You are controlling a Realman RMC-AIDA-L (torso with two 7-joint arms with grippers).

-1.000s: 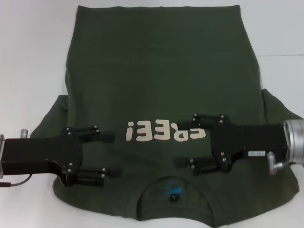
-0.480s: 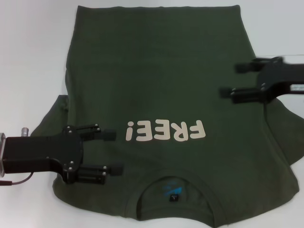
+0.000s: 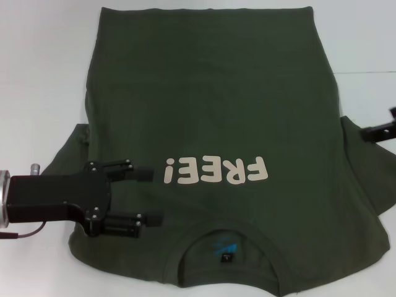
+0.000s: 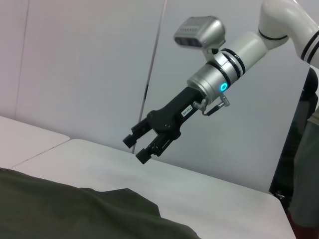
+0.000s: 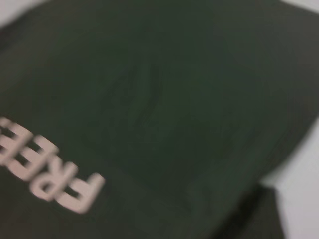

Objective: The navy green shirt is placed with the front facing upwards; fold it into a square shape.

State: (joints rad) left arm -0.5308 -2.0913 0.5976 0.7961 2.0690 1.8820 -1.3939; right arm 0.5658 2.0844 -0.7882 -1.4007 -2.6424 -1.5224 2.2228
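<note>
The navy green shirt [image 3: 210, 154] lies flat, front up, on the white table [image 3: 37, 74], its collar at the near edge and its hem at the far edge. The left gripper [image 3: 151, 196] hovers over the near left shoulder, jaws spread wide, nearest the sleeve. The right gripper [image 4: 139, 149] hangs above the table's right edge, jaws parted and empty.

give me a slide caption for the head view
Left gripper open over the navy green shirt; right gripper at the edge.

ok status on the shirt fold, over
Left gripper open, hovering over shirt's left shoulder. Right gripper open, raised off to the side. Navy green shirt flat, unfolded. Nothing in the way.
</note>
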